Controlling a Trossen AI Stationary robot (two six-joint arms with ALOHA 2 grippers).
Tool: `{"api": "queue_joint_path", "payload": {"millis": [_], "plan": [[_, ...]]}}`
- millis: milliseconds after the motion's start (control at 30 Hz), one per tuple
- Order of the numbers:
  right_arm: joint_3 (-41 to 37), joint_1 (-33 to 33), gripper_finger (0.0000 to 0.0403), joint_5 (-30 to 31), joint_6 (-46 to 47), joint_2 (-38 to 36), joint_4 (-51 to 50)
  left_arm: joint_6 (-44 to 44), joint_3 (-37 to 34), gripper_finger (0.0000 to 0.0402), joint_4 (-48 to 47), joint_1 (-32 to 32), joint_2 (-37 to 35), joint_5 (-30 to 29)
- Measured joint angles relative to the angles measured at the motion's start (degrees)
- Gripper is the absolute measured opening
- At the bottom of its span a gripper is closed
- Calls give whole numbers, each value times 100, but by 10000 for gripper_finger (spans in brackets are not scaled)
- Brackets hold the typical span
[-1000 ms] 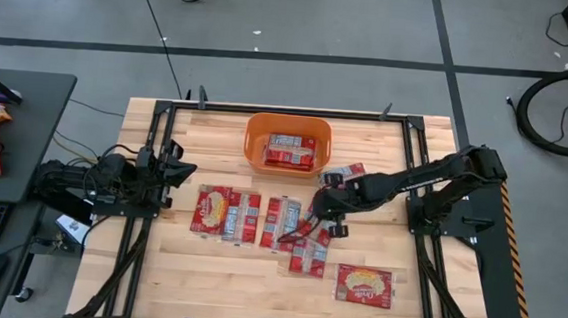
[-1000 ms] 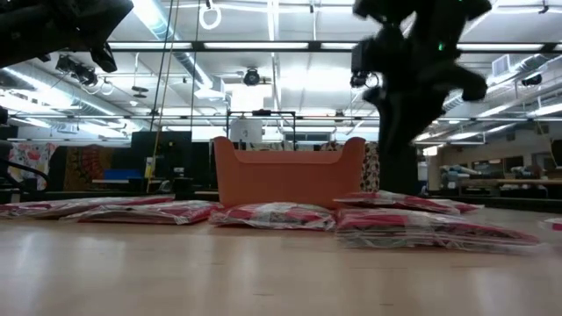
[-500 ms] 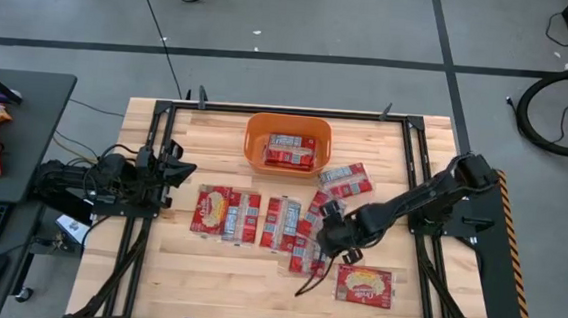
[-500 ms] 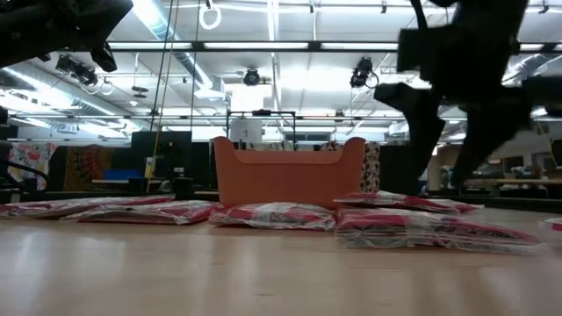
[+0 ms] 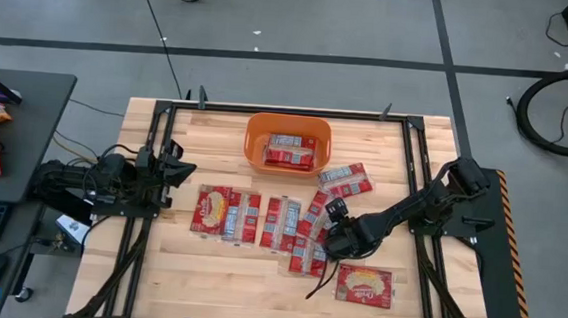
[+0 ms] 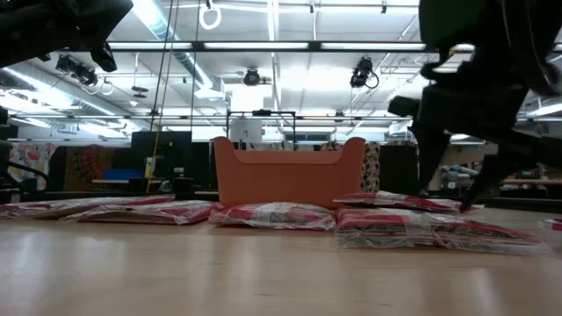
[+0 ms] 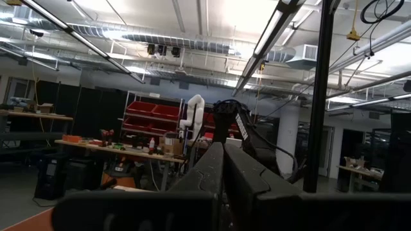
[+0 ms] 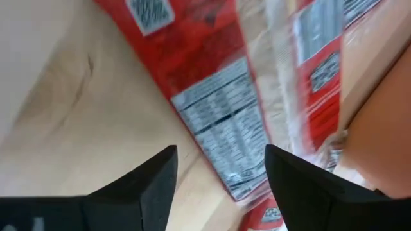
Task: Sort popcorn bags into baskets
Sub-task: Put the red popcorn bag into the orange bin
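An orange basket (image 5: 287,144) stands at the table's far middle with one red popcorn bag (image 5: 290,151) lying in it. Several more popcorn bags lie flat on the wood: two side by side at the left (image 5: 225,213), overlapping ones in the middle (image 5: 294,235), one at the far right (image 5: 346,178) and one near the front (image 5: 363,285). My right gripper (image 5: 335,245) hangs open just over the overlapping bags' near right end; a bag's label side (image 8: 221,128) shows between its fingers. My left gripper (image 7: 223,173) is shut and parked at the table's left edge.
A dark metal frame (image 5: 415,148) borders the table's left and right sides. In the low view the basket (image 6: 290,180) stands behind the row of flat bags (image 6: 272,215). Bare wood lies along the near edge at the left.
My right gripper has gone from beside the far-right bag toward the table's near edge and come down over the overlapping bags. Its fingers have opened wide. The bags lie where they were.
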Motion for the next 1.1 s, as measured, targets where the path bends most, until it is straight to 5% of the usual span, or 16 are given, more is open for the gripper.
{"api": "queue_joint_path", "payload": {"millis": [633,1100], "plan": [[-681,-28,176,545,-541,-25,1342,11,0,18,2,1,0,1],[-684,-48,11,115,-536,-2,1670,13,2,18,0,1,0,1]]}}
